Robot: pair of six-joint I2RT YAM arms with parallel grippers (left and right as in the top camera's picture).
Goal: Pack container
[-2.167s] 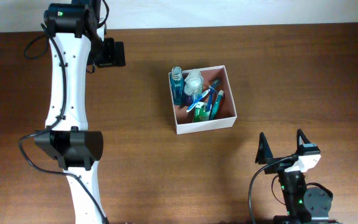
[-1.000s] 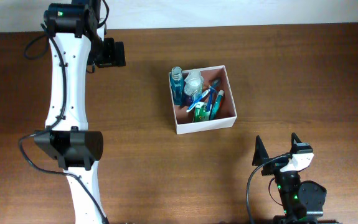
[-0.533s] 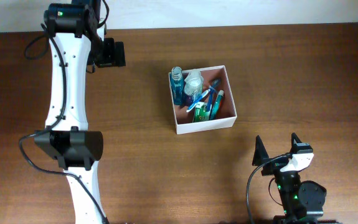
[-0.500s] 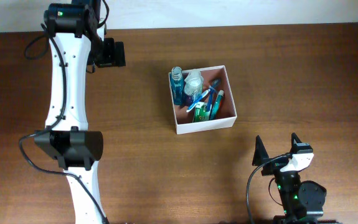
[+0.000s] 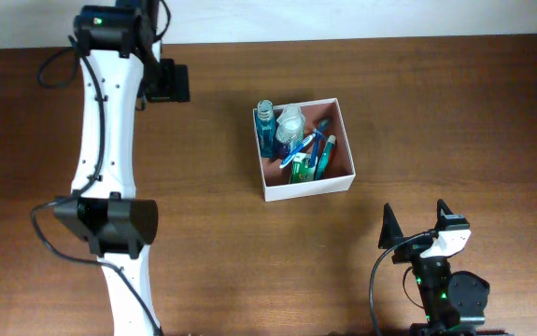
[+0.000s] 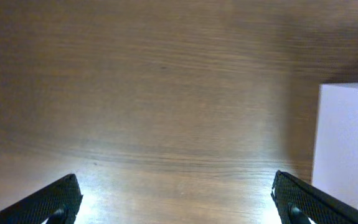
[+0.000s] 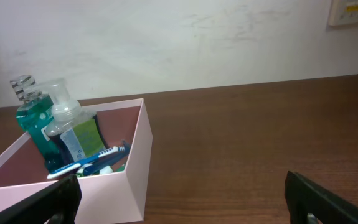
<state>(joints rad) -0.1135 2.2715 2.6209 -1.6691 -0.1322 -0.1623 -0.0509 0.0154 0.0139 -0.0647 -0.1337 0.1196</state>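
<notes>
The container [image 5: 343, 180] is a square white box with a reddish-brown inside, at the table's middle. It holds a teal bottle [image 5: 265, 129], a clear pump bottle [image 5: 290, 121], a green tube [image 5: 301, 169] and blue toothbrushes [image 5: 307, 145]. The box also shows in the right wrist view [image 7: 135, 180] and its white wall in the left wrist view [image 6: 343, 143]. My left gripper [image 5: 167, 81] is open and empty at the far left, apart from the box. My right gripper [image 5: 417, 224] is open and empty near the front right, with the box ahead of it.
The left arm's white links [image 5: 105, 121] run down the table's left side. A pale wall [image 7: 166, 43] stands behind the table, with a small plate [image 7: 353, 11] on it. Bare brown wood [image 5: 436, 103] surrounds the box.
My right gripper came down a little about two seconds ago and has held still since. The left arm has shifted very slightly. The box has not moved.
</notes>
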